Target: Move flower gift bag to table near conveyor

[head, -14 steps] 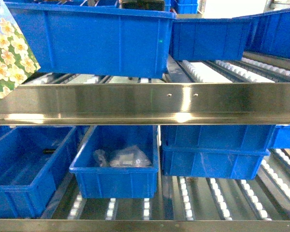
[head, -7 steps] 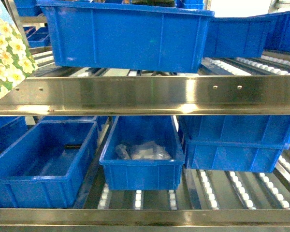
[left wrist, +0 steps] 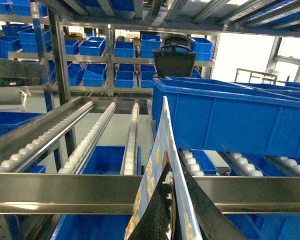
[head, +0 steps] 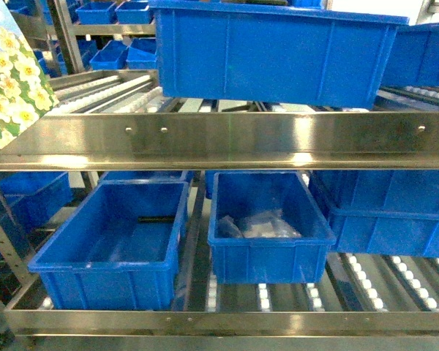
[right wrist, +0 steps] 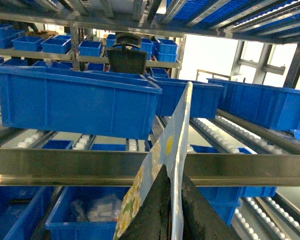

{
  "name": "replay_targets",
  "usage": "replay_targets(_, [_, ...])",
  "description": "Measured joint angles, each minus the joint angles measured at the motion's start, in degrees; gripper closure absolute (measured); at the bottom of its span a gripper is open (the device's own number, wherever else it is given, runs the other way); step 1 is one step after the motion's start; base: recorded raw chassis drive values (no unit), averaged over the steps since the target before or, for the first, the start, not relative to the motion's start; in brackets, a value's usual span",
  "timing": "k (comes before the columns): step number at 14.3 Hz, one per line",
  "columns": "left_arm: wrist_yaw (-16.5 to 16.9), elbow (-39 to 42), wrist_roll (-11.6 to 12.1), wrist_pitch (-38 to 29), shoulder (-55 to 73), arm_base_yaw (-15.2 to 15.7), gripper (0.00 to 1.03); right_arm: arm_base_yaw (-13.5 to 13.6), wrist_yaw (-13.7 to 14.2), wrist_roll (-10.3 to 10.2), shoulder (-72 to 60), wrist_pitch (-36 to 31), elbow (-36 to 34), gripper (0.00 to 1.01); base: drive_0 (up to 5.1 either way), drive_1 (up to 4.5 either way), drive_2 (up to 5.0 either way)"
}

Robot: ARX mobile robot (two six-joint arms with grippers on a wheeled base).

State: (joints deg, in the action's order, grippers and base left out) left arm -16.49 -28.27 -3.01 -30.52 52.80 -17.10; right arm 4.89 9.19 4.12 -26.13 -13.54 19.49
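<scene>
On the lower level of the conveyor (head: 219,139), behind the front steel rail, three blue bins sit side by side on the white rollers. The left bin (head: 113,245) is empty, with a dark handle slot in its back wall. The middle bin (head: 269,230) holds a crumpled clear plastic packet (head: 260,225) with something grey inside; what exactly, I cannot tell. At the right edge, two stacked bins (head: 391,219) show only their outer walls, contents hidden.

Up on the level above, a large blue bin (head: 278,51) rests over the steel rail, its inside out of sight from the head view. Further blue bins (left wrist: 105,47) fill the shelves in the background of the left wrist view.

Now the flower gift bag (head: 11,80): in the head view only its corner shows, white and yellow blossoms on green, at the left edge in front of the rail. The left wrist view has it edge-on, rising tall, with the left gripper (left wrist: 171,212) closed tight on its lower part, dark fingers (left wrist: 157,220) pressed to either face. The right wrist view shows the same: the right gripper (right wrist: 171,207) pinching the bag's thin panel between its fingers (right wrist: 155,210).
</scene>
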Motion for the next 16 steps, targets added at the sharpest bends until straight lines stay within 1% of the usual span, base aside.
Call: replay_targets(16, [0.0,0.0,0.0,-0.04,0.09,0.02,1.01,0.0,0.0,0.0,-0.07,0.02,0.0,0.98,-5.0,2.44,2.4])
